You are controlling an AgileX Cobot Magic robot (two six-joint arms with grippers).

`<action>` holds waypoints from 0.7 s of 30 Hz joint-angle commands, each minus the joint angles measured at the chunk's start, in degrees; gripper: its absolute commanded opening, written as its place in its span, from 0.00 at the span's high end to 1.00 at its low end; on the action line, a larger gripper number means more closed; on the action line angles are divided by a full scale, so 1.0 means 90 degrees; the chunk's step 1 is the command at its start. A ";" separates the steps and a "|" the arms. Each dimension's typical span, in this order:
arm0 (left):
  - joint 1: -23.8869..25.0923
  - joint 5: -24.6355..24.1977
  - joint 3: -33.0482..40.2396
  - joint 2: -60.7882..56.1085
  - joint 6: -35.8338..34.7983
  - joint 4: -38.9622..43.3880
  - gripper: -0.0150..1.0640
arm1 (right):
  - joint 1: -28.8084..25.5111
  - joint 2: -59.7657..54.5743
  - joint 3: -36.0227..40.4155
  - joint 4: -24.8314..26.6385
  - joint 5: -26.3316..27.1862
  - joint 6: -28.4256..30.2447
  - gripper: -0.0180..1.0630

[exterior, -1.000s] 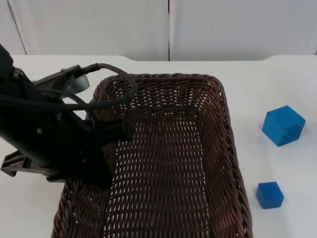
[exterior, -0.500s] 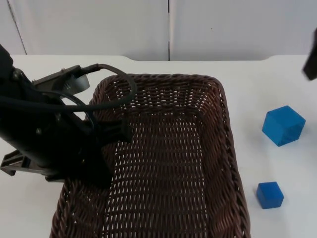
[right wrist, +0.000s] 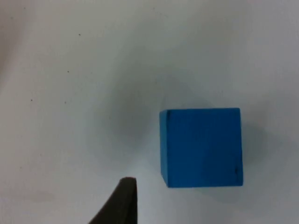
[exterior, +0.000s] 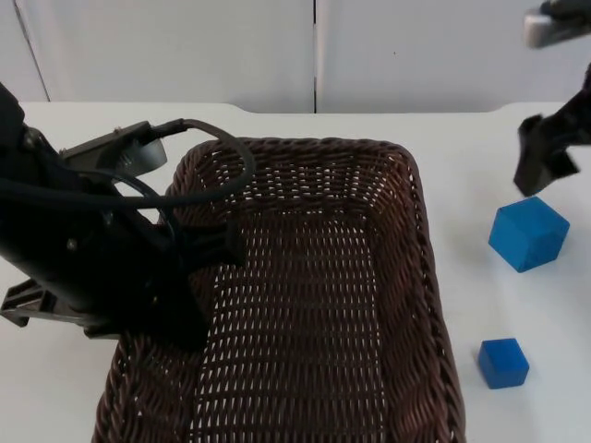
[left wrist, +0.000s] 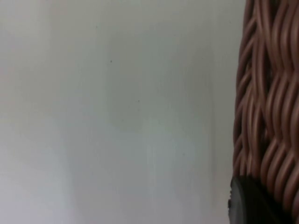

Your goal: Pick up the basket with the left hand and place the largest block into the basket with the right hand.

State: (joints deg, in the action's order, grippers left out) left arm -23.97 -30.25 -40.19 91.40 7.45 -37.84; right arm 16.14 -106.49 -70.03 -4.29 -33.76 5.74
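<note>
The left arm reaches in low across the white bench (exterior: 277,125), its left pincer (exterior: 199,277) pinching the left wall of the brown wicker basket (exterior: 369,277); in the left wrist view the woven rim (left wrist: 266,107) stands right against a black fingertip (left wrist: 250,200). The right arm comes down from the upper right, and the right pincer (exterior: 543,161) hangs just above and behind the large blue block (exterior: 528,233), not touching it; whether its fingers are spread or pressed together I cannot tell. In the right wrist view the large blue block (right wrist: 201,147) lies on the bench just beside one black fingertip (right wrist: 122,203). A small blue block (exterior: 503,362) sits nearer the camera, close to the basket's right wall
</note>
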 commanded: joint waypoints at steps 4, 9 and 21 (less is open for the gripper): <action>-0.0039 0.0071 -0.0012 -0.0029 -0.0046 -0.0051 0.99 | 0.0047 -0.0624 -0.0034 -0.0013 0.0691 -0.0088 0.01; -0.0039 0.0071 -0.0012 -0.0029 -0.0046 -0.0051 0.99 | 0.0047 -0.1072 -0.0034 -0.0013 0.1014 -0.0088 0.01; -0.0039 0.0071 -0.0012 -0.0029 -0.0046 -0.0077 0.99 | 0.0047 -0.1559 -0.0022 -0.0013 0.1373 -0.0026 0.01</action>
State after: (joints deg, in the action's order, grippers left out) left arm -23.97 -30.25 -40.19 91.40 7.45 -37.84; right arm 16.14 -120.36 -70.03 -4.29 -22.69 5.12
